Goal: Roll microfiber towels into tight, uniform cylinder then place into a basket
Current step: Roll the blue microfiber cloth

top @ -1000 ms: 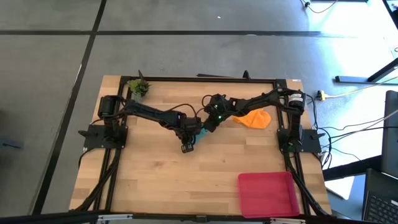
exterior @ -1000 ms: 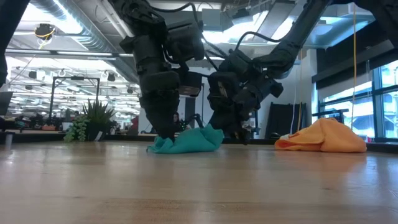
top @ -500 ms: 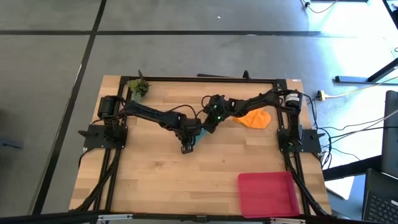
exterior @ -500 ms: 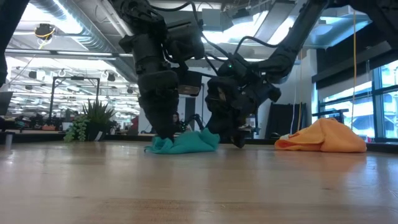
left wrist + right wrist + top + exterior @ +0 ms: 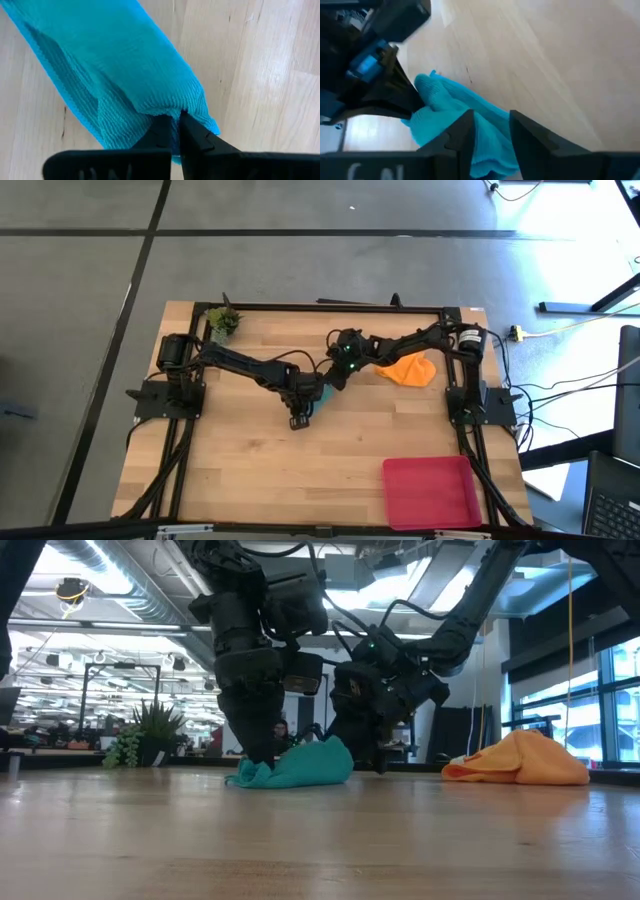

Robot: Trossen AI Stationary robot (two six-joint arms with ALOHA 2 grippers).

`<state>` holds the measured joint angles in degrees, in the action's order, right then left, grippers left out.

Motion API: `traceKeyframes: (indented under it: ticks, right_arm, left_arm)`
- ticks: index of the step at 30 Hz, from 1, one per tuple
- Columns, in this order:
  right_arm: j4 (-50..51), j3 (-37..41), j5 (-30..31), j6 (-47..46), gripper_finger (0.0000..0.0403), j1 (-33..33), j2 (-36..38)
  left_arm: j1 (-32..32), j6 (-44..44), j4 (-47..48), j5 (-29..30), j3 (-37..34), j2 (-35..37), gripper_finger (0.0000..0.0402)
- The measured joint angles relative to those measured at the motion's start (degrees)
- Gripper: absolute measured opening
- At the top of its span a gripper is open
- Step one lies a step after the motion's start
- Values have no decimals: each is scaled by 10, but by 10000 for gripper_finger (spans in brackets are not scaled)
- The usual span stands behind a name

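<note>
The teal towel (image 5: 322,392) lies bunched into a loose roll on the middle of the table, resting along its length (image 5: 295,765). My left gripper (image 5: 177,117) points steeply down at the roll's near end and is shut on it. My right gripper (image 5: 490,120) comes in slanting from the far right; its fingers stand apart, with the roll's other end (image 5: 487,132) between and under them. The orange towel (image 5: 408,370) sits crumpled in a heap on the table at the far right. The red-pink basket (image 5: 430,492) stands at the near right corner. My left gripper pinches a bunched fold at the teal roll's end (image 5: 165,107) between its two fingertips, coming from above. Several layers gather there. The towel stays on the table, slack, stretching away from the fingers. My right gripper: whether its fingers (image 5: 462,132) touch the cloth, I cannot tell.
A small green plant (image 5: 223,320) stands at the far left corner. Bare wood stretches across the near half of the table, between the arms and the basket. The two grippers work close together over the teal towel.
My right gripper has tipped and rolled a little at the teal towel's far end. That end has dropped from a raised peak into a rounder, fuller hump on the table, while the end at my left gripper has stayed put.
</note>
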<state>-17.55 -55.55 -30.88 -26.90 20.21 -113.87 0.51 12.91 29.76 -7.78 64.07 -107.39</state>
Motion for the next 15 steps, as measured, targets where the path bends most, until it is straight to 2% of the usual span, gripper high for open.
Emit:
traceKeyframes:
  ticks: [6,15]
  right_arm:
    - [10,0,-43,50,130,7,38]
    - [54,58,-30,160,130,-53,131]
  left_arm:
    - [0,0,5,2,0,0,2]
    - [1,0,5,8,1,0,2]
